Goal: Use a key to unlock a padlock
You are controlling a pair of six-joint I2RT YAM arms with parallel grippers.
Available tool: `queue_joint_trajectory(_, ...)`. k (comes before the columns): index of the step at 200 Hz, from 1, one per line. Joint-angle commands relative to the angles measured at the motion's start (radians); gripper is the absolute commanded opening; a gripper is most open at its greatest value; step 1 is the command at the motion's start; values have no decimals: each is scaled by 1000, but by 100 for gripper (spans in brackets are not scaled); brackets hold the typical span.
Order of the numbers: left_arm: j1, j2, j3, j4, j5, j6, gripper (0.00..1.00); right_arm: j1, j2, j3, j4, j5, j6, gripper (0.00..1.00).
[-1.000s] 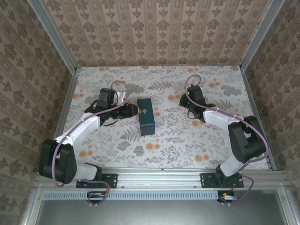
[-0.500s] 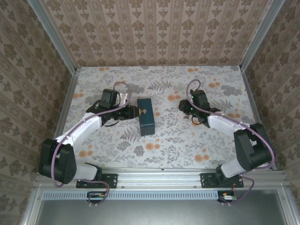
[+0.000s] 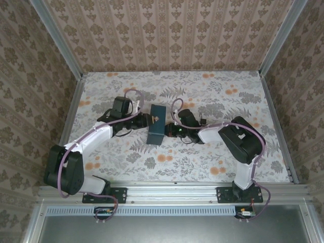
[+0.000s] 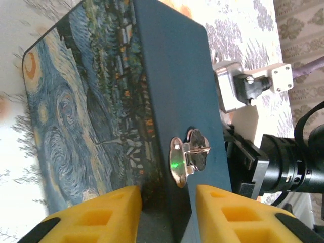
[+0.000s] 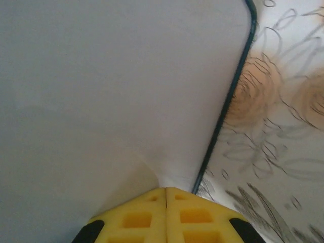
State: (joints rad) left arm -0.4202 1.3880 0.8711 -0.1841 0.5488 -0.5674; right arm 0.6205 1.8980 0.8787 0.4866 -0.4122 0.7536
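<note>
Your left gripper (image 4: 167, 196) holds the dark blue painted box (image 4: 96, 116), its silver lock (image 4: 190, 158) on the narrow side looks not yet opened, and your right gripper (image 5: 166, 195), shut on nothing, sits just beside the box.

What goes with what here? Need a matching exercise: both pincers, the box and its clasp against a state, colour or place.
Things:
1. left pincer
2. right pincer
3. clasp
4. box

States and places:
A. yellow fingers pressed together
B. silver, on the dark blue narrow side
C. yellow fingers on either side of the box's edge
D. swirling night-sky painting on one wide face

Pairs: 1-C, 2-A, 3-B, 4-D
</note>
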Motion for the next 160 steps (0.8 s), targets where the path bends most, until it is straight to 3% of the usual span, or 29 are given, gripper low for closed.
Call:
queue_joint_trajectory(1, -3, -7, 15, -45, -10, 1, 32, 63, 86, 122, 131, -65, 58, 6)
queue_joint_trajectory(24, 3, -47, 72, -139, -52, 67, 32, 93, 171, 253, 61, -13, 52, 6)
queue_joint_trajectory(53, 5, -18, 119, -239, -111, 160, 32, 66, 185, 379, -290, 177, -50, 14)
queue_joint_trajectory(64, 13, 3, 127, -245, -127, 177, 32, 43, 159, 391, -453, 279, -106, 21)
queue_joint_trajectory(85, 28, 48, 147, -220, -131, 196, 32, -16, 99, 355, -626, 376, -184, 26)
queue_joint_trajectory(96, 30, 81, 176, -218, -140, 212, 32, -46, 63, 331, -667, 411, -210, 33)
queue_joint_trajectory(136, 38, 144, 256, -177, -144, 229, 33, -123, -88, 261, -656, 409, -285, 41)
queue_joint_trajectory(144, 41, 124, 265, -181, -177, 255, 39, -136, -129, 240, -633, 407, -312, 46)
queue_joint_trajectory(152, 50, 94, 267, -180, -240, 275, 55, -161, -175, 217, -622, 412, -328, 54)
queue_joint_trajectory(155, 56, 83, 261, -175, -264, 284, 68, -175, -191, 209, -621, 411, -333, 59)
queue_joint_trajectory(158, 65, 71, 253, -163, -289, 298, 93, -191, -206, 201, -620, 408, -338, 72)
queue_joint_trajectory(160, 70, 64, 245, -155, -306, 307, 98, -201, -217, 196, -619, 409, -341, 81)
